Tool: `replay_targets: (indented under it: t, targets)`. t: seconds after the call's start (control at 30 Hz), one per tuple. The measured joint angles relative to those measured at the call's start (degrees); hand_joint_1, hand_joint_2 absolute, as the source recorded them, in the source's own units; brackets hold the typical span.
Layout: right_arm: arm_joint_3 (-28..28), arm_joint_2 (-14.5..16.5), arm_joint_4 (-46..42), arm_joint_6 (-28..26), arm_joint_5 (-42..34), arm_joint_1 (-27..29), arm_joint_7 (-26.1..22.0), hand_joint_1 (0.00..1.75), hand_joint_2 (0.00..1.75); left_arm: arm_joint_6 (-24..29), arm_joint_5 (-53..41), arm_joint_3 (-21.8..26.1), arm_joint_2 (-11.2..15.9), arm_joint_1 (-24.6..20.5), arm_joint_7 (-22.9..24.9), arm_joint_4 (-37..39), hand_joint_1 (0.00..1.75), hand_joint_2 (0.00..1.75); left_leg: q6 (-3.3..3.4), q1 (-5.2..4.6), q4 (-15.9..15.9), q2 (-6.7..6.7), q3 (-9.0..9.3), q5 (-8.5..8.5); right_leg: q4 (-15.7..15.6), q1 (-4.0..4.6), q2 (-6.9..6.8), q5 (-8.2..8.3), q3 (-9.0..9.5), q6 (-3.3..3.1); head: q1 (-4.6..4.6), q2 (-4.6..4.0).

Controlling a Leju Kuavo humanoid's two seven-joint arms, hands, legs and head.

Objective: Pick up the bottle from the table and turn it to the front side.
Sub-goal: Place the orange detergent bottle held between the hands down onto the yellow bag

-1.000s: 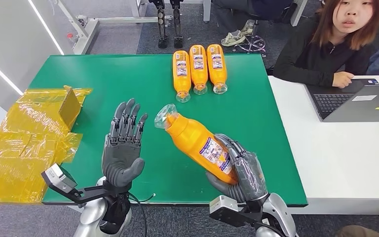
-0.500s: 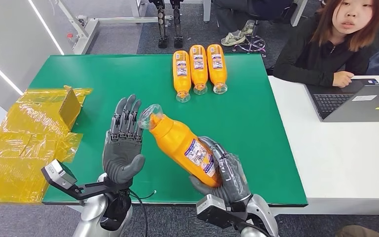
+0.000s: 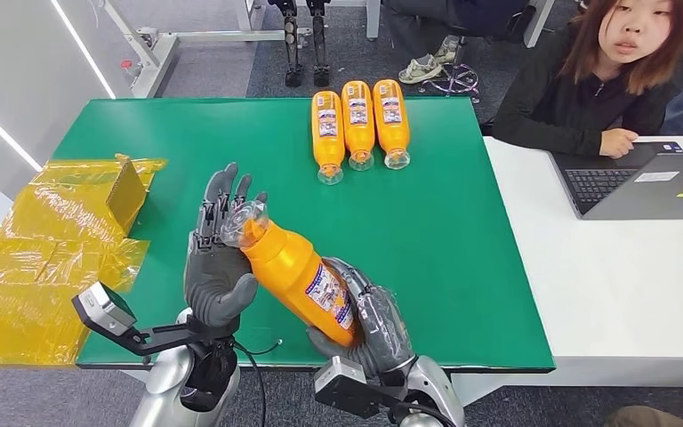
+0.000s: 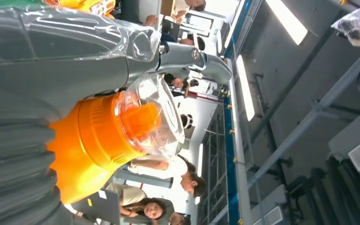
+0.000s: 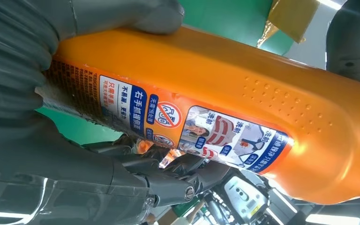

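head: worktop (image 3: 142, 142) is viewed from high, forward-down | wrists: close views behind each hand, turned | shared: orange bottle (image 3: 298, 276) is seen by all

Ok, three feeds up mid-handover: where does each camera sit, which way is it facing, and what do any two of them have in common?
Head view: high on the body, looking forward and down at the green table; both arms enter from below, right robot hand gripping the orange bottle, left robot hand open behind its clear cap.
Left wrist view: behind the left robot hand, facing up toward ceiling lights; the bottle's cap end up close.
Right wrist view: behind the right robot hand, facing the bottle's label.
Shared: all three show the held bottle.
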Motion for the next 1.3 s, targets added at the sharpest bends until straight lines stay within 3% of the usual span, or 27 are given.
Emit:
replay_targets:
  t: [1.23,1.3]
  targets:
    - [0.6,2.3,-3.5,5.3,13.0,-1.8,3.6,1.75,1.75,0.6,0.0,0.1,0.0,-1.4,0.6,2.9,0.01,1.75,-0.01,0.0,0.0,0.01,0.0,0.0,0.0,0.0,0.03,0.0,-0.01,0.0,0.0,0.0]
    - [0.5,2.4,-3.5,5.9,13.0,-1.9,3.5,1.75,1.75,1.0,-0.2,0.1,0.0,-1.4,0.6,3.1,0.71,1.75,-0.01,0.0,0.0,0.01,0.0,0.0,0.0,0.0,0.03,0.0,-0.01,0.0,0.0,0.0]
